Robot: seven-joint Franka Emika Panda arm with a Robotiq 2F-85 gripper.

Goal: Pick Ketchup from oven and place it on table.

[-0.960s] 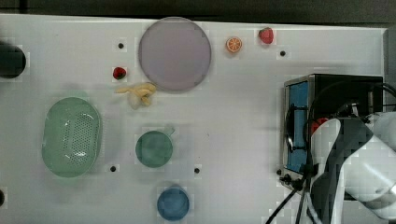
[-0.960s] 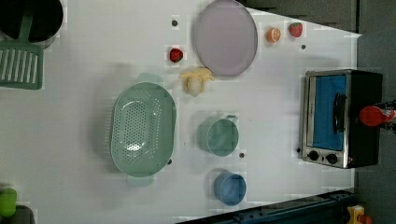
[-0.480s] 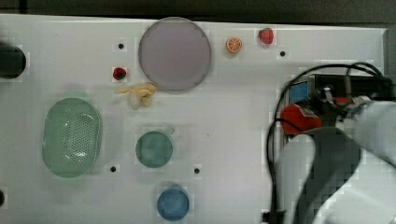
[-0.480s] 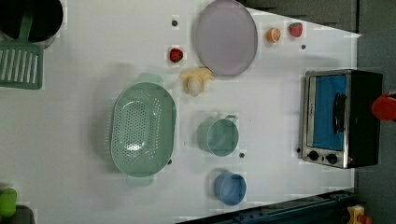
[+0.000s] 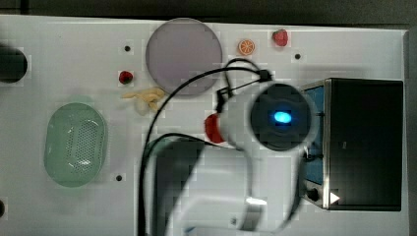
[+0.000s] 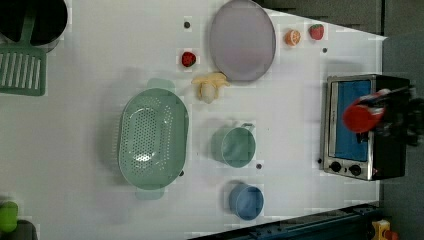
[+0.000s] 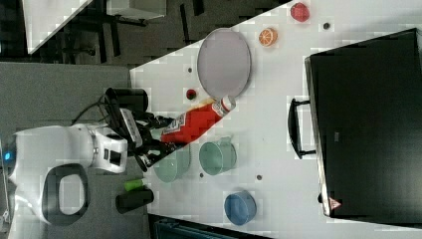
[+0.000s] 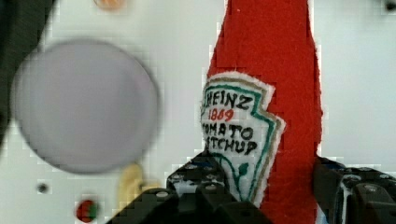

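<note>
White table point(image 6: 100, 200), colander point(image 6: 152, 137) and cups empty, tool point(image 8: 261, 191) pinching ketchup point(image 8: 266, 93).

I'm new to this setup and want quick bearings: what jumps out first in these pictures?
The red ketchup bottle stands out, clamped in the end effector above the white table. Next comes the black oven at the left view's right, then the lilac plate along the far edge.
</note>
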